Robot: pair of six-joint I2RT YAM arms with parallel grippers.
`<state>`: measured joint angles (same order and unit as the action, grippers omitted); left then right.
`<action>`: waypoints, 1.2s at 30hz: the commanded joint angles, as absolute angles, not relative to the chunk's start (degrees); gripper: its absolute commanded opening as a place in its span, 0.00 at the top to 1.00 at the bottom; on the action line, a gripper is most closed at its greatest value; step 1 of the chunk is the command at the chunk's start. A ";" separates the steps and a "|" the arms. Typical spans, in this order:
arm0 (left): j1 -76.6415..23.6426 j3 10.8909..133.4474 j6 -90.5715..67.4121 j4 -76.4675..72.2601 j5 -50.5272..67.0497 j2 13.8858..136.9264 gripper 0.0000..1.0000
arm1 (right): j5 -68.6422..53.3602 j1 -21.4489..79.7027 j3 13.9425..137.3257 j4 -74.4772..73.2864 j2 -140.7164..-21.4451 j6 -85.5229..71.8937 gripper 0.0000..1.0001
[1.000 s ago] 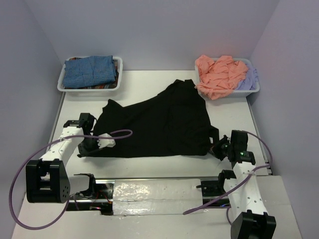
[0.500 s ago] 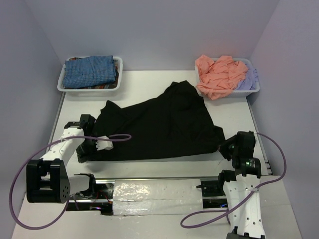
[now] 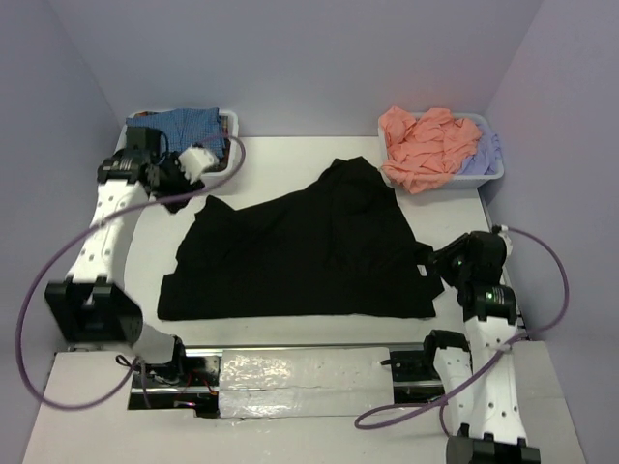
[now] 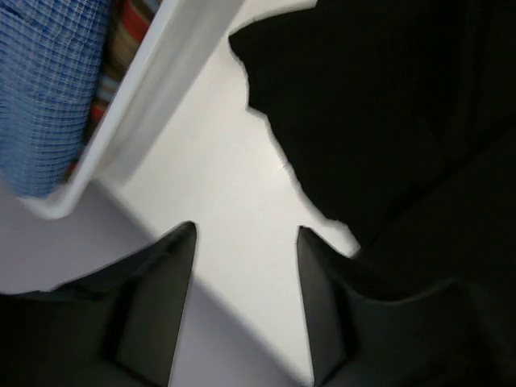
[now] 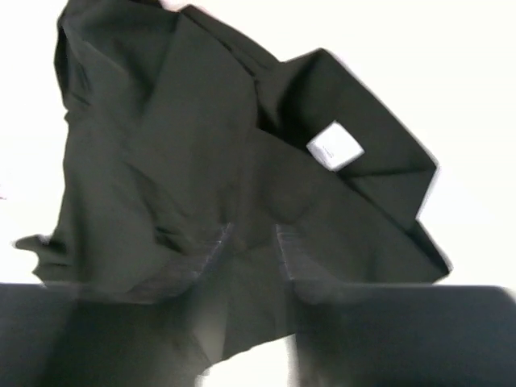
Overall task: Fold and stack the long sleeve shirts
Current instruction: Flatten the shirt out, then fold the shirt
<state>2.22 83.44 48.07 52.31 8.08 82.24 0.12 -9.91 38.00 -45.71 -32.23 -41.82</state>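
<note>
The black long sleeve shirt [image 3: 300,246] lies spread flat across the middle of the table. My left gripper [image 3: 193,172] hovers by its far left corner, beside the left bin. In the left wrist view this gripper [image 4: 246,234] is open over bare table, with the black shirt [image 4: 403,121] to its right. My right gripper [image 3: 437,267] sits at the shirt's near right edge. In the right wrist view it [image 5: 251,238] stands open above the black shirt [image 5: 161,145], whose white label [image 5: 334,147] shows.
A white bin [image 3: 121,166] at the back left holds a folded blue-checked shirt [image 3: 179,130], also seen in the left wrist view [image 4: 48,89]. A second white bin [image 3: 493,176] at the back right holds a salmon-pink shirt [image 3: 426,145] and a lavender one [image 3: 484,153].
Both grippers opened and let go of the black shirt. The left arm swung from the shirt's near left corner up to the back left bin. The right gripper drew back slightly right.
</note>
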 commanded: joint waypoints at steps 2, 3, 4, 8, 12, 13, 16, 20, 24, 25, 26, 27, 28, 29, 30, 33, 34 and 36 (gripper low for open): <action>2.55 89.81 28.50 50.72 15.64 97.98 0.44 | -5.70 -10.02 41.92 -34.56 -42.17 -34.46 0.74; 2.46 90.69 26.56 49.84 15.99 101.57 0.41 | -6.32 -10.11 42.97 -33.93 -45.41 -33.84 0.70; 2.46 91.57 24.98 48.88 15.91 102.91 0.36 | -6.59 -10.02 43.41 -33.49 -46.74 -33.32 0.66; 2.11 90.18 18.20 40.45 12.67 106.25 0.21 | -5.80 -10.11 44.38 -31.21 -51.94 -30.94 0.51; 1.93 89.92 15.65 35.69 6.78 110.91 0.17 | -6.59 -10.02 43.68 -28.57 -57.21 -30.15 0.38; 1.93 89.22 15.30 34.90 5.64 111.27 0.17 | -6.85 -10.02 43.51 -27.96 -58.26 -30.15 0.36; 2.02 84.92 15.21 30.77 5.62 111.88 0.17 | -7.12 -10.02 42.98 -25.50 -63.71 -29.97 0.30; 2.11 80.51 13.98 26.02 1.51 114.34 0.18 | -6.77 -10.02 44.46 -23.82 -72.84 -30.15 0.27; 4.12 79.46 12.04 24.52 1.58 116.54 0.28 | -5.89 -10.02 47.19 -24.08 -82.33 -30.67 0.26; 4.22 79.02 12.04 24.17 1.67 116.28 0.33 | -5.63 -10.11 47.55 -24.17 -83.48 -30.85 0.26; 4.39 78.49 12.13 23.13 1.76 115.76 0.41 | -5.02 -10.11 47.90 -24.43 -84.54 -30.94 0.26; 4.74 77.36 12.39 22.51 2.37 114.53 0.44 | -4.57 -10.19 47.81 -24.52 -86.12 -31.11 0.28; 4.83 76.73 12.65 21.98 2.90 113.91 0.48 | -4.22 -10.11 47.73 -24.43 -86.65 -31.29 0.30; 5.01 76.21 12.83 21.19 3.51 113.04 0.58 | -4.04 -10.11 47.12 -24.17 -87.10 -31.64 0.32; 5.10 75.42 13.27 21.01 4.82 112.68 0.63 | -4.22 -10.02 46.76 -23.73 -87.45 -31.99 0.44; 5.62 75.58 13.27 21.88 5.19 112.41 1.00 | -4.13 -10.02 45.27 -23.03 -87.10 -33.83 0.76; 6.15 75.93 13.01 22.23 4.40 112.41 1.00 | -3.96 -10.11 45.00 -22.94 -86.93 -34.27 0.85; 7.81 76.46 12.66 22.50 3.43 112.15 1.00 | -2.56 -10.20 44.21 -22.68 -85.96 -35.67 1.00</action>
<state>5.15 76.79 13.21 21.39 5.17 112.79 -5.17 -9.91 44.97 -24.47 -86.96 -33.26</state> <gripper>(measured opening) 0.030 0.052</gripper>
